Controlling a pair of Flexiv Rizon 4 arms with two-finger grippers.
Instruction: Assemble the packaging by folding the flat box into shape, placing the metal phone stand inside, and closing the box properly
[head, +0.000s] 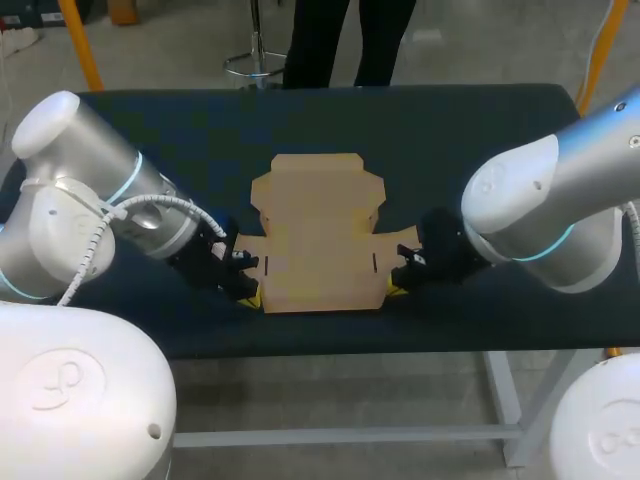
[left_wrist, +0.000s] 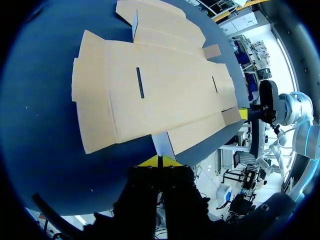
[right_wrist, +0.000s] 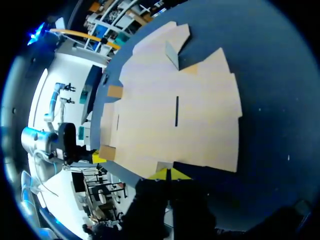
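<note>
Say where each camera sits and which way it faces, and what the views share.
Head view: above and behind the robot, looking down on the table and flat box; left arm and right arm enter from the sides.
Left wrist view: on the left wrist, looking along the left jaws, shut on a box tab, across the box toward the right jaws.
Right wrist view: on the right wrist, looking across the box toward the left jaws; right jaws shut on the opposite tab.
Shared: all show the box; each wrist view sees the other jaws.

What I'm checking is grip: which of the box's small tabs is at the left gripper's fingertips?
The near left corner tab, pinched between the tips of the left gripper; the others are farther off.
</note>
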